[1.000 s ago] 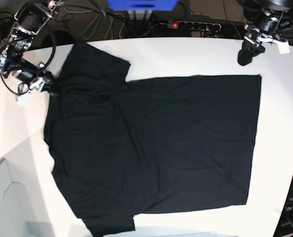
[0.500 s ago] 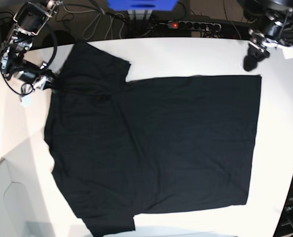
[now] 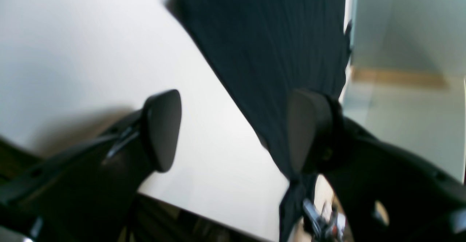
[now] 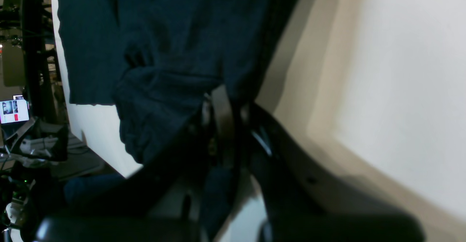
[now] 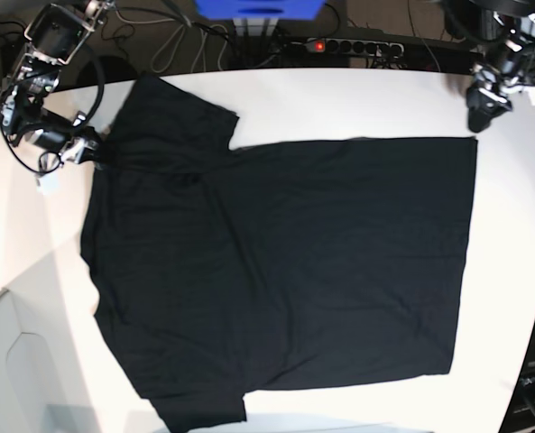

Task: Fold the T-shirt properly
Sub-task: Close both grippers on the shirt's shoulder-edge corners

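Observation:
The black T-shirt (image 5: 285, 262) lies spread flat and plain side up on the white table (image 5: 357, 99), with one sleeve toward the back left. My right gripper (image 5: 91, 149) is at the shirt's left edge by that sleeve. In the right wrist view its jaws are pressed together on a bunched fold of the T-shirt (image 4: 164, 34), at the gripper (image 4: 222, 114). My left gripper (image 5: 480, 110) hovers near the shirt's back right corner. In the left wrist view the left gripper (image 3: 235, 131) is open over the table, one finger overlapping the T-shirt's (image 3: 273, 45) edge, gripping nothing.
A power strip (image 5: 353, 45), cables and a blue box (image 5: 258, 7) lie behind the table's back edge. The table's edge runs close to the shirt on the right and front. A small lit screen (image 4: 14, 111) sits beyond the table.
My right gripper has shut on the shirt's edge by the sleeve. The left arm has moved to the right along the back edge, to above the shirt's corner.

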Robot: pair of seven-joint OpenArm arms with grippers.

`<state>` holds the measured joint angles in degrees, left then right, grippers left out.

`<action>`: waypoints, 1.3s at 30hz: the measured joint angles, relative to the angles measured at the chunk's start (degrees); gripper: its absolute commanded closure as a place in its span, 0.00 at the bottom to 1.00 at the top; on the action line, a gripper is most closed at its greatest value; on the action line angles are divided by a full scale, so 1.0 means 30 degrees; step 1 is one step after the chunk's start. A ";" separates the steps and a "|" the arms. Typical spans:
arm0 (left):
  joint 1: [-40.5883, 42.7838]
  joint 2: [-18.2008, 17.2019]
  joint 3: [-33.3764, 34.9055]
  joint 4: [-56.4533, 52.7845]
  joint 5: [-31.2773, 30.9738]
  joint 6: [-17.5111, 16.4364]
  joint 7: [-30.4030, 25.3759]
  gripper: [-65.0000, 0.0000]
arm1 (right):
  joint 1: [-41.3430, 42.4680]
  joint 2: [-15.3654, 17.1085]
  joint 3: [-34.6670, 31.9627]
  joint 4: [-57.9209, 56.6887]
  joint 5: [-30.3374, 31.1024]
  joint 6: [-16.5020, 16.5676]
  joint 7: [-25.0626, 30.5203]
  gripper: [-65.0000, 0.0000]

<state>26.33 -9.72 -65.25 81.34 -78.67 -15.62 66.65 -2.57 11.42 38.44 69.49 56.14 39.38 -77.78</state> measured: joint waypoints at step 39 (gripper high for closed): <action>-0.6302 -0.1239 0.1151 -0.6018 0.3475 -0.0160 -0.0095 0.33 | -0.0007 -0.0007 0.0000 0.0007 -0.0007 0.0000 -0.0015 1.00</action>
<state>7.42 -13.43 -61.80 63.29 -68.25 -16.10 66.37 -2.59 11.40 38.44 69.52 56.12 39.38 -77.82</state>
